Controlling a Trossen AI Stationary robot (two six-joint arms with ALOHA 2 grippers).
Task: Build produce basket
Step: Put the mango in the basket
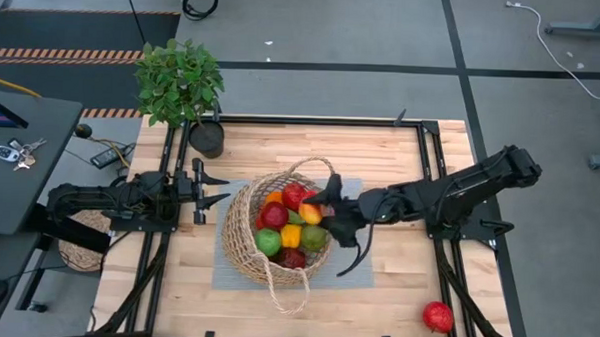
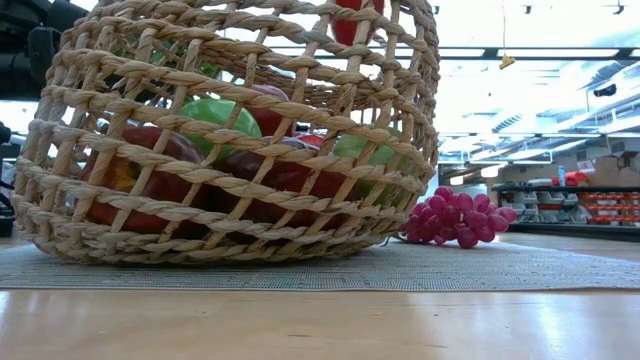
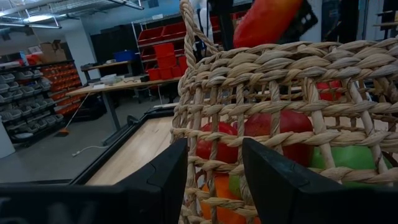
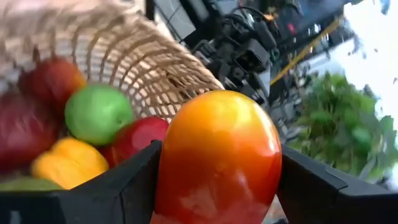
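Observation:
The tan wicker basket [image 1: 276, 233] stands on a grey mat [image 1: 362, 266] at the table's middle, with red, green, yellow and orange produce [image 1: 290, 228] inside. My right gripper [image 1: 317, 209] is over the basket's right rim, shut on a smooth orange-and-red fruit [image 4: 217, 155]. This fruit also shows above the rim in the left wrist view [image 3: 267, 22]. My left gripper [image 1: 219, 187] is open and level at the basket's left wall [image 3: 214, 124]. Purple grapes [image 2: 458, 218] lie on the mat beside the basket. A red fruit [image 1: 437, 315] lies at the table's near right. My left gripper's open fingers [image 3: 168, 180] stand right in front of the basket's left wall; I cannot tell whether they touch it. My right gripper pinches the orange-and-red fruit by its two sides [image 4: 171, 180] between its two fingers, coming from the table's right. The fruit is lifted clear above the produce in the basket.
A potted green plant [image 1: 180, 79] stands at the table's far left corner. The basket's loop handles rise at its far [image 1: 310, 169] and near [image 1: 288, 293] sides. Bare wood [image 1: 395, 312] lies near the front edge.

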